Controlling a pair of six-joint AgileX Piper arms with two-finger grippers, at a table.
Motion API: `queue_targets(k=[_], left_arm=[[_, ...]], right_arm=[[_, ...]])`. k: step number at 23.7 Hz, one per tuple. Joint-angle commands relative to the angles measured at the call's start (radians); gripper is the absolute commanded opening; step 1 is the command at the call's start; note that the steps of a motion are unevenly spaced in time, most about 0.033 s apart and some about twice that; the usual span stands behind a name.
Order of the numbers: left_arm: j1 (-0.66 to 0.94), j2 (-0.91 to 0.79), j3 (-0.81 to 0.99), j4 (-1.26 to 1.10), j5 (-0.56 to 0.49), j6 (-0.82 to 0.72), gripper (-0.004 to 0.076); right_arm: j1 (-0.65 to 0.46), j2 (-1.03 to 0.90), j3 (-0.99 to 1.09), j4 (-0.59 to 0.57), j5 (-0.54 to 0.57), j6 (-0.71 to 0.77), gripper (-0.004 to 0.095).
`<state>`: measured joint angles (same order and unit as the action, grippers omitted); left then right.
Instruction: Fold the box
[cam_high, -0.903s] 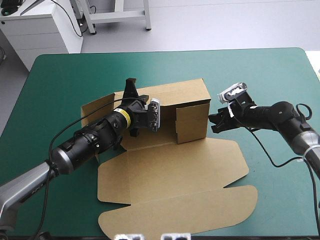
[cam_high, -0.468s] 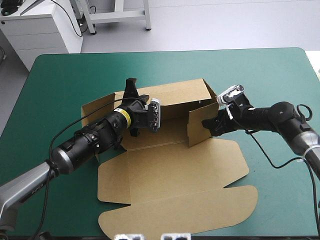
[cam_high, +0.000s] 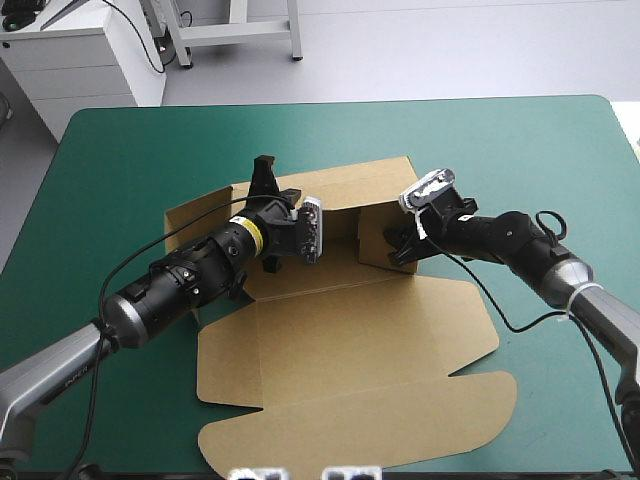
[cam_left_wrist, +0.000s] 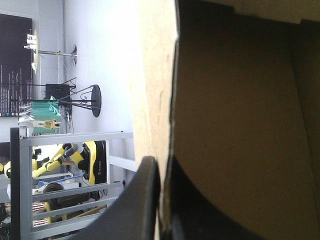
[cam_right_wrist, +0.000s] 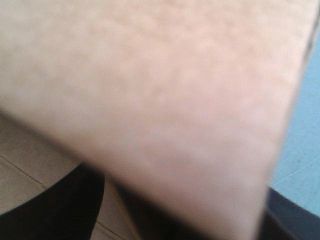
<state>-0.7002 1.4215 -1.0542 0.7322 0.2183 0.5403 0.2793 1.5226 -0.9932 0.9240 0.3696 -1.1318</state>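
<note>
Jaws first: from above, the left gripper (cam_high: 265, 172) is clamped on the far wall of the box (cam_high: 350, 350), mid-cover (cam_high: 120, 150). The right gripper (cam_high: 400, 245) touches the side flap, its grip impossible to tell. Left wrist: fingers (cam_left_wrist: 145, 200) pinch the wall. Right wrist: the box (cam_right_wrist: 150, 90) fills most of the view.

box (cam_high: 350, 350): 1 | left arm (cam_high: 190, 275): 1 | right arm (cam_high: 510, 237): 1 | table (cam_high: 520, 140): 1

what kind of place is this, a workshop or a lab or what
Likely a robotics lab bench: a table with a teal-green cover, where two robot arms have the left gripper and the right gripper at a half-folded brown box.
</note>
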Motion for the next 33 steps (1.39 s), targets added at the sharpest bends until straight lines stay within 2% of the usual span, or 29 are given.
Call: queue_targets(k=[1,3,7,8,14,16,18,20,24,28,33], left_arm=[[-0.012,-0.023,-0.018,-0.027,-0.132,-0.026,-0.0008],[-0.012,-0.023,-0.018,-0.027,-0.139,-0.026,-0.0008],[-0.012,-0.023,-0.018,-0.027,-0.113,-0.028,-0.0008],[-0.012,-0.023,-0.018,-0.027,-0.11,-0.031,-0.0008],[-0.012,-0.023,-0.018,-0.03,-0.078,-0.042,-0.0008],[-0.019,-0.025,-0.018,-0.052,-0.075,-0.042,0.0013],[-0.056,-0.044,-0.018,-0.076,-0.075,-0.042,0.0103],[-0.072,-0.046,-0.018,-0.068,-0.073,-0.042,0.0159],[-0.072,-0.048,-0.018,-0.069,-0.023,-0.04,0.016],[-0.079,-0.085,-0.018,-0.093,-0.044,-0.041,0.0169],[-0.142,-0.158,-0.018,-0.112,-0.11,-0.041,0.0323]], right_arm=[[0.01,-0.033,-0.025,0.012,-0.027,0.005,0.0513],[0.01,-0.033,-0.025,0.012,0.001,0.005,0.0378],[0.01,-0.033,-0.025,0.015,0.055,0.007,0.0013],[0.01,-0.033,-0.025,0.018,0.057,0.01,-0.0017],[0.01,-0.033,-0.025,0.018,0.047,0.028,-0.0018],[0.01,-0.035,-0.025,0.011,-0.014,0.092,-0.0015],[0.01,-0.035,-0.027,0.007,-0.048,0.094,-0.0016],[0.01,-0.035,-0.028,0.001,-0.023,0.064,-0.0016],[0.01,-0.035,-0.028,0.0,-0.007,0.072,-0.0016],[0.01,-0.035,-0.028,-0.036,-0.08,0.173,-0.0016],[0.01,-0.035,-0.028,-0.17,-0.145,0.336,-0.0016]])
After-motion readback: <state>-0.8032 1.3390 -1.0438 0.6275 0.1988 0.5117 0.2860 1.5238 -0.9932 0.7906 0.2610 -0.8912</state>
